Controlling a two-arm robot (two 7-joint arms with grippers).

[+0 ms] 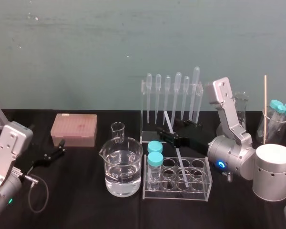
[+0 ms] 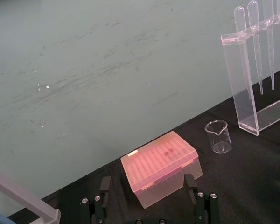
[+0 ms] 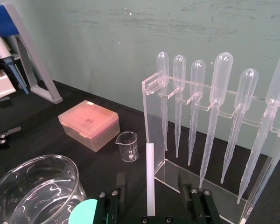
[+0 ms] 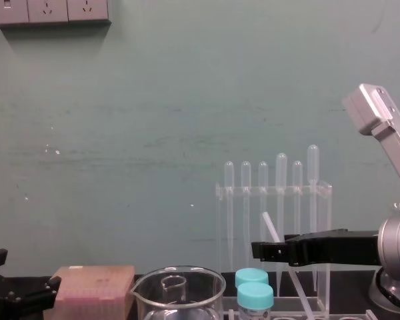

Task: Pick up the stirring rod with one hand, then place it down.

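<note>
The stirring rod is a thin translucent-white stick that leans in the clear tube rack, its top tilted back toward the pipette stand. My right gripper reaches in from the right at the rod's upper part. In the right wrist view the rod rises between the two black fingers, with a gap on each side, so the gripper is open around it. From the chest view the rod sticks up behind the right gripper. My left gripper rests open at the left by the pink box.
A large beaker of water and two teal-capped tubes stand left of the rod. The pipette stand is right behind it. A small beaker and a pink tip box sit farther left; glassware with a wooden stick is far right.
</note>
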